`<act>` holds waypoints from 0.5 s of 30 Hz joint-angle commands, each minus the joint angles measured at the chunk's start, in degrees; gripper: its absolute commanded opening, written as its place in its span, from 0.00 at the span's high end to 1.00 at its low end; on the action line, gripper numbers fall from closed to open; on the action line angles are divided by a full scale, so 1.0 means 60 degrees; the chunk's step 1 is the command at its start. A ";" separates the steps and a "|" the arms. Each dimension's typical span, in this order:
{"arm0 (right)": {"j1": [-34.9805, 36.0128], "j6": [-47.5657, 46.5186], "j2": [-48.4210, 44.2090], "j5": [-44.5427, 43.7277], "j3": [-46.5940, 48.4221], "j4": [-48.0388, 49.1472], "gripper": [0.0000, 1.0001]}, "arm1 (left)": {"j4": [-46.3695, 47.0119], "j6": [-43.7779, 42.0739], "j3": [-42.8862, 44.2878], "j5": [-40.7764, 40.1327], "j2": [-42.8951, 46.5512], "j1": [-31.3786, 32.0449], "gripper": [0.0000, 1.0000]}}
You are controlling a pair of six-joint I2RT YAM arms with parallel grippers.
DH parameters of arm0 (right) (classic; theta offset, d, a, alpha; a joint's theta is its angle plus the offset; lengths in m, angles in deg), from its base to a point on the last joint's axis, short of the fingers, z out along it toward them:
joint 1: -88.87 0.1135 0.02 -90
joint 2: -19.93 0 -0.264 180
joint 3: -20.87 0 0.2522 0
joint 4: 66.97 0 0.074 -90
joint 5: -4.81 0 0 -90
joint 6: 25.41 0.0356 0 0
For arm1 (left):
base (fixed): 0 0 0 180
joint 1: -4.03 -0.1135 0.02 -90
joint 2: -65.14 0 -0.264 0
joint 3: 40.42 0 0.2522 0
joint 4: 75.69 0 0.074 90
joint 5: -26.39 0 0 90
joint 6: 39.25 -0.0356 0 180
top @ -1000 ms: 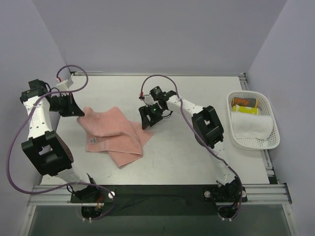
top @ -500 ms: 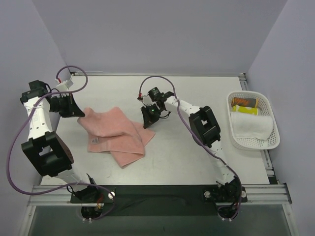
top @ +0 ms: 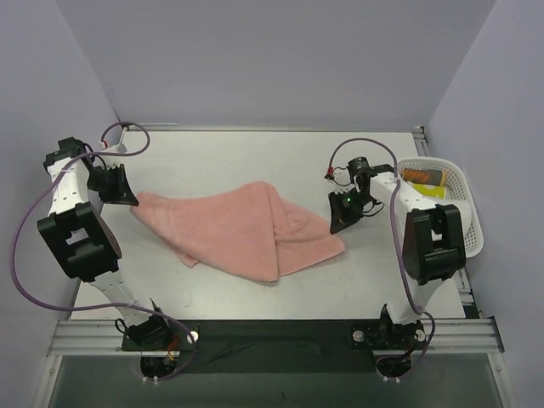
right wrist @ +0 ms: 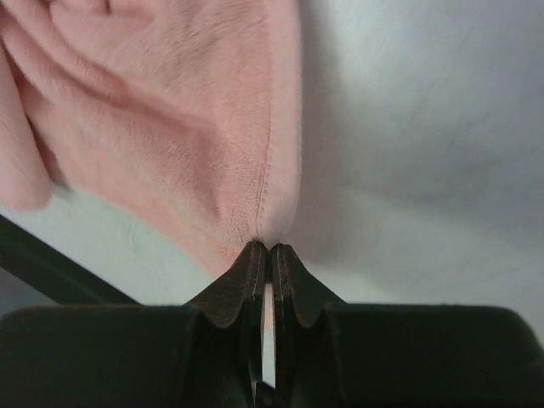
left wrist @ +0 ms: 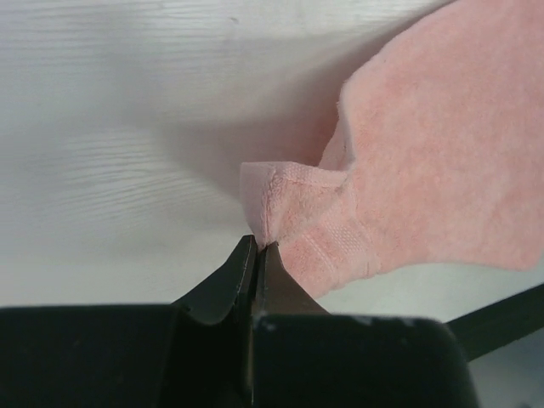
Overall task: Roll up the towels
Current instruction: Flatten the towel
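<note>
Pink towel (top: 246,225) btw L gripper (top: 132,202) & R gripper (top: 337,228), corner in each

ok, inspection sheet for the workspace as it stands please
surface: white table, no marks seen.
job's things: pink towel spread between the arms, partly folded over itself, not rolled; white towel lies in the basket.
clutter: brown cylinder and yellow cylinder at the basket's far end.
grippers: left pincer shut on the pink towel's left corner; right pincer shut on its right edge.
cables: purple cable loops along each arm.
surroundings: plain lavender walls; nothing else seen.
</note>
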 commanded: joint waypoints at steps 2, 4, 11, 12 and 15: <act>0.0678 -0.1939 -0.1137 -0.0617 -0.1230 -0.2253 1.00 | 0.0615 -0.0238 0.1104 -0.2117 -0.0865 0.0172 1.00; 0.1043 -0.2654 -0.1400 -0.0660 -0.1437 -0.3113 1.00 | 0.0760 -0.0342 0.1308 -0.2690 -0.1158 0.0478 1.00; 0.1751 -0.4328 -0.1813 0.0083 -0.0811 -0.5051 0.46 | 0.0937 -0.0415 0.1735 -0.3674 -0.1658 0.1241 1.00; 0.1516 -0.4314 -0.1493 0.0362 -0.0430 -0.5154 0.39 | 0.0952 -0.0415 0.1691 -0.3703 -0.1658 0.1329 1.00; 0.0712 -0.3629 -0.0426 0.1140 0.1488 -0.4849 0.44 | 0.1025 -0.0415 0.1515 -0.3499 -0.1615 0.1564 1.00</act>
